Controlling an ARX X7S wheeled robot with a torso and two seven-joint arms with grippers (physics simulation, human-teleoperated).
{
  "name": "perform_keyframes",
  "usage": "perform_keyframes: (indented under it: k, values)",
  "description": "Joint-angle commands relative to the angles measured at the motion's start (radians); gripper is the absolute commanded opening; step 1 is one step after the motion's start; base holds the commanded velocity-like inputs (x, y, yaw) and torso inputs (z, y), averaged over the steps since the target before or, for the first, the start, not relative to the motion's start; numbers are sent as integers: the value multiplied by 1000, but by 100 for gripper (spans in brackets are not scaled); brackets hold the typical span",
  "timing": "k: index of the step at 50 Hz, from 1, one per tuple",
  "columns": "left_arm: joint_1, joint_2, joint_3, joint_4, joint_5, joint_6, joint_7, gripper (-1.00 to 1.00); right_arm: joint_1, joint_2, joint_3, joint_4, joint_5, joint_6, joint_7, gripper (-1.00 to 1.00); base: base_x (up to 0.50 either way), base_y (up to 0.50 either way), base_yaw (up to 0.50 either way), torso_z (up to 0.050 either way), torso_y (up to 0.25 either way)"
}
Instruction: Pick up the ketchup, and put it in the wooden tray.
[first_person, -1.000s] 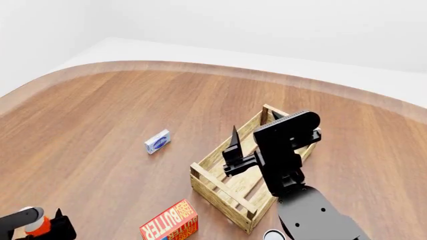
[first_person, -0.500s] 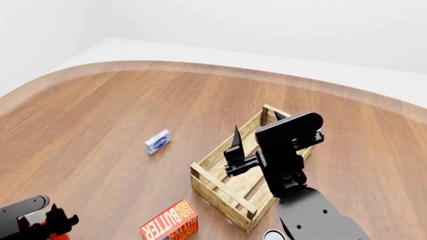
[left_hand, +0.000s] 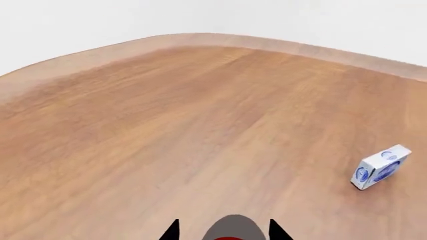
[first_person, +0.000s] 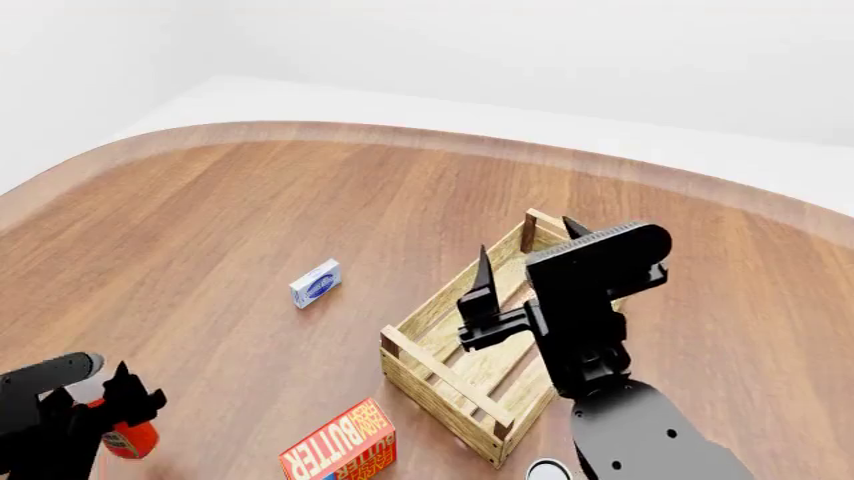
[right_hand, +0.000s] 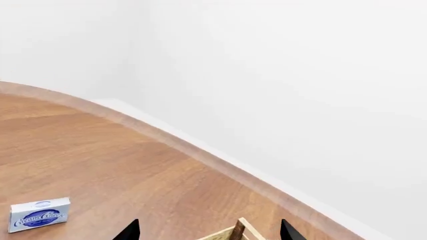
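At the near left corner of the round wooden table (first_person: 267, 200), the left gripper (first_person: 114, 400) is closed around the ketchup (first_person: 127, 438), an orange-red bottle whose lower body shows just beneath the dark fingers. In the left wrist view the bottle's rounded top (left_hand: 230, 231) sits between the two black fingertips (left_hand: 171, 231), touching or nearly touching them. The wooden tray (first_person: 441, 385) stands well apart from the bottle, toward the right side of the table, slatted and pale. The right gripper (first_person: 523, 262) hovers above the tray with its pointed fingers spread apart and nothing between them. A small blue-and-white box (first_person: 315, 283) lies on the table between bottle and tray, farther back. A red-and-yellow butter box (first_person: 340, 448) lies just beside the tray's near corner.
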Motion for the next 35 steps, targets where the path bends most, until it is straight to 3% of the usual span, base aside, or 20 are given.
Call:
perform_keyframes:
  k: [1,12,35]
  values:
    - [-134,-39,88,169,-22,-92,-15,-100,-15,22,57,-96,22,44,6,100,0,0,0,0,0]
    - [-334,-25,251,218,5,-172,-1,-100,-41,54,157,-178,51,93,9,100,0,0,0,0,0]
    - [-617,150,523,89,97,-192,21,-100,-266,113,423,-333,79,114,37,100,0,0,0,0,0]
